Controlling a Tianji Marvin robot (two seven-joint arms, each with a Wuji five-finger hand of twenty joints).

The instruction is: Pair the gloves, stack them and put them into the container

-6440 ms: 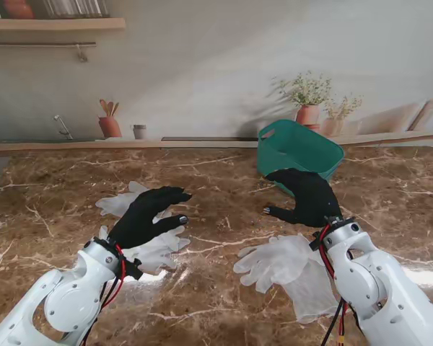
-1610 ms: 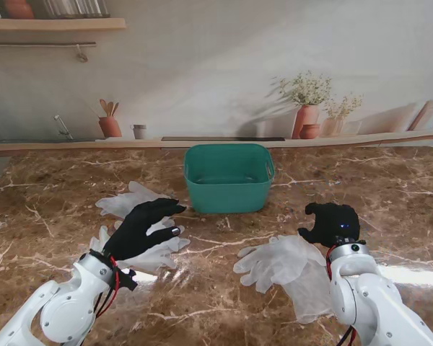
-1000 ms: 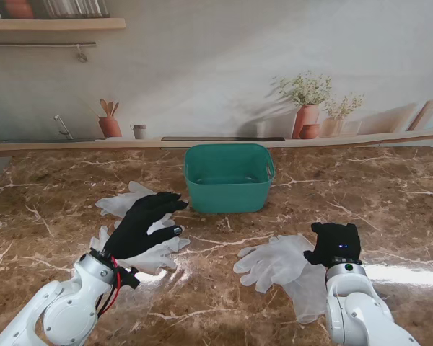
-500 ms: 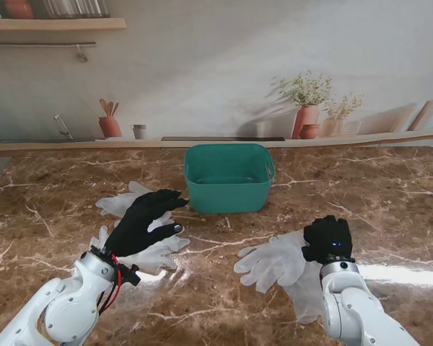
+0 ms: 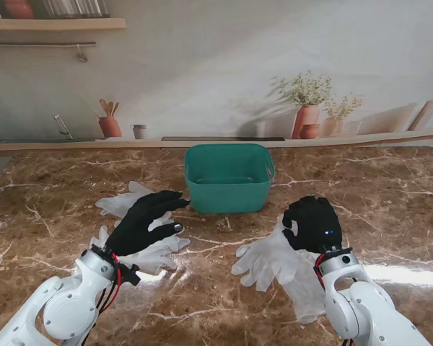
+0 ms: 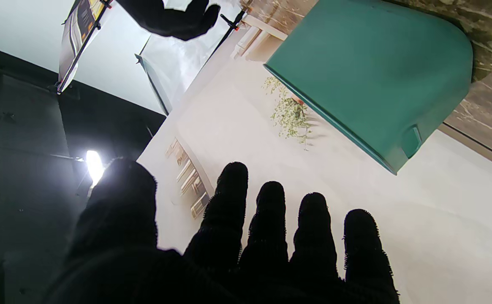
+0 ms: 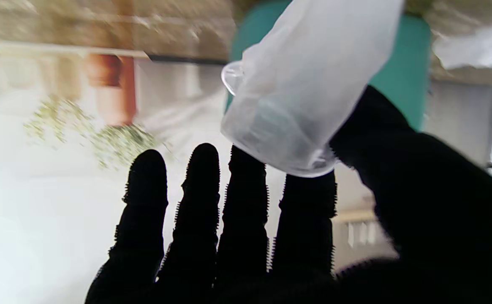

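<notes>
The right hand (image 5: 312, 223) pinches a thin clear glove (image 7: 309, 84) between thumb and fingers, over the heap of clear gloves (image 5: 278, 261) on the marble table (image 5: 390, 194), nearer to me than the green container (image 5: 229, 176). That film looks slippery; I'd worry it slides free or drags its neighbours along, spoiling the pairing. The left hand (image 5: 146, 220) hovers spread and empty over the left gloves (image 5: 126, 203), which could get nudged. I can read no brand, label or writing anywhere.
</notes>
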